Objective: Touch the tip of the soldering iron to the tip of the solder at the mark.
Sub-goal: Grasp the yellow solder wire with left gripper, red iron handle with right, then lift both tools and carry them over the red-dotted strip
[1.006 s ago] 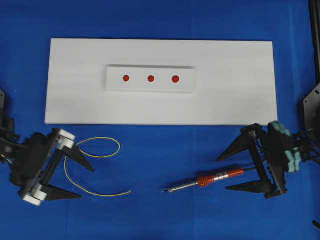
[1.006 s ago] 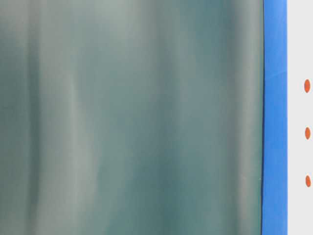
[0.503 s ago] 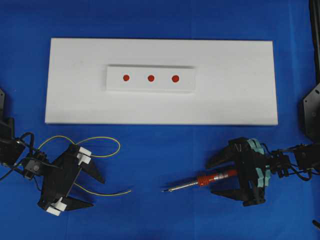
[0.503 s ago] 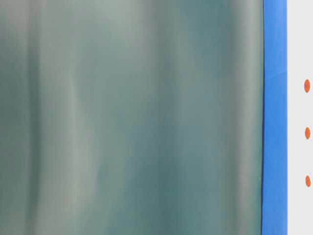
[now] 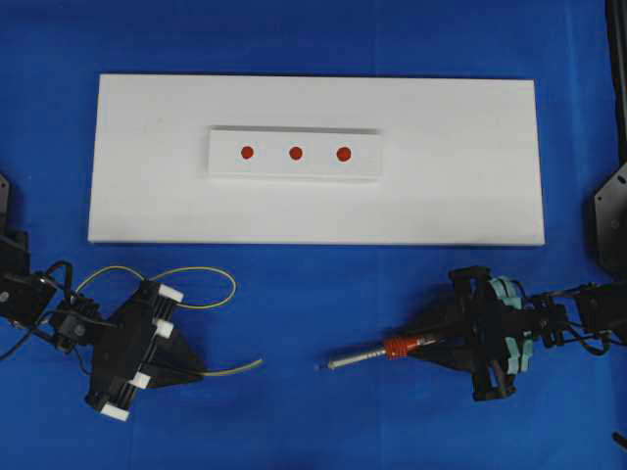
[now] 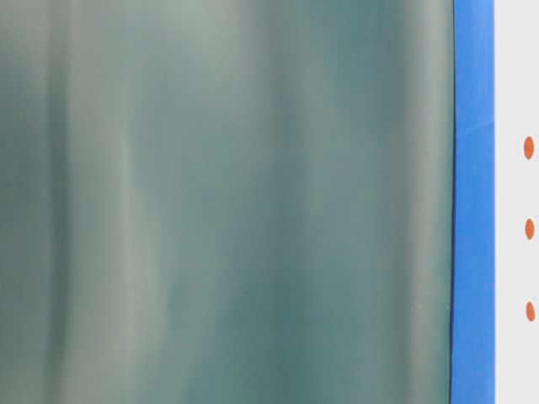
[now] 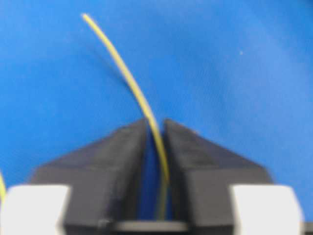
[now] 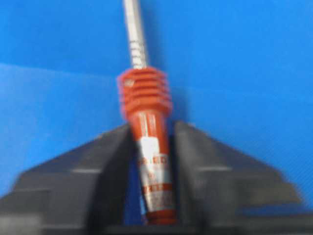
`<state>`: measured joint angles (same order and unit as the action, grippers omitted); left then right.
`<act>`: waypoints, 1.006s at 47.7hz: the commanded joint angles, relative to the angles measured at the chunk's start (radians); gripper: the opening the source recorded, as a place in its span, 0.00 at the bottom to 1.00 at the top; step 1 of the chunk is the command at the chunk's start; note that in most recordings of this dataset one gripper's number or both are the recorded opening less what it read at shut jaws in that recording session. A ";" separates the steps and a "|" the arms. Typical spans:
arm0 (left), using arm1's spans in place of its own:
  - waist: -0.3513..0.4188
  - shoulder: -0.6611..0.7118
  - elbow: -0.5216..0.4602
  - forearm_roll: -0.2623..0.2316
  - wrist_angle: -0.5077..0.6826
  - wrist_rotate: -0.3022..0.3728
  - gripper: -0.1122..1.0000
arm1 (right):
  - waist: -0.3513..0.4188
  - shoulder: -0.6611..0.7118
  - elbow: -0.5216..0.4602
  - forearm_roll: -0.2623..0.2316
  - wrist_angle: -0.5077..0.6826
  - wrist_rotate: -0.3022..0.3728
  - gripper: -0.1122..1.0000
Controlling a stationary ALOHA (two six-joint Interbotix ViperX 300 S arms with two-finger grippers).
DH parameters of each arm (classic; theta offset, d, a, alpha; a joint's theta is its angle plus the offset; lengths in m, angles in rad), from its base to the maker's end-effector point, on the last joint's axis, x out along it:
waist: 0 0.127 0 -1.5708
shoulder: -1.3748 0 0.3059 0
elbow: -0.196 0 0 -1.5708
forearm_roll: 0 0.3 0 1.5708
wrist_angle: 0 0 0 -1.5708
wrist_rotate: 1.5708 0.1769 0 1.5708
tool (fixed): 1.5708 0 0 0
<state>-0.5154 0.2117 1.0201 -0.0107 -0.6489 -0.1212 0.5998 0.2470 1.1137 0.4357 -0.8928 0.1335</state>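
The thin yellow solder [image 5: 211, 294] loops over the blue cloth at lower left; its free end [image 5: 257, 363] points right. My left gripper [image 5: 199, 371] is shut on the solder [image 7: 128, 78], which runs up from between the black fingers [image 7: 122, 156]. At lower right lies the soldering iron [image 5: 367, 356], silver shaft pointing left, red collar [image 5: 396, 347] just ahead of my right gripper [image 5: 419, 346]. That gripper is shut on the red-and-silver handle [image 8: 154, 166], with the collar [image 8: 145, 93] and shaft [image 8: 134, 34] sticking out. Three red marks [image 5: 295, 153] sit on the small white block [image 5: 367, 166].
A large white board [image 5: 470, 166] lies across the far half of the blue cloth. The table-level view is filled by a blurred grey-green surface [image 6: 227, 202], with a blue strip [image 6: 473, 202] and three marks [image 6: 529, 229] at its right edge.
Both grippers came down and closed: the left on the solder, the right on the iron's handle. The solder's free end lifted slightly and the iron shifted a little.
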 commanded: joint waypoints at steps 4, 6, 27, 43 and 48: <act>-0.005 -0.006 -0.034 0.003 0.078 0.002 0.12 | 0.003 -0.009 -0.003 0.002 -0.006 -0.014 0.16; -0.005 -0.008 -0.040 0.003 0.094 0.002 0.12 | 0.003 -0.009 -0.002 0.000 -0.006 -0.014 0.16; 0.025 -0.183 -0.083 0.003 0.357 -0.009 0.12 | -0.025 -0.196 -0.002 0.000 0.173 -0.034 0.16; 0.071 -0.383 -0.183 0.009 0.749 -0.009 0.12 | -0.132 -0.508 -0.074 0.000 0.643 -0.190 0.16; 0.083 -0.426 -0.209 0.011 0.821 -0.009 0.12 | -0.173 -0.566 -0.107 -0.002 0.772 -0.227 0.16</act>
<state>-0.4433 -0.1703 0.8468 -0.0046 0.1289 -0.1319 0.4541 -0.2684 1.0462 0.4372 -0.2010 -0.0767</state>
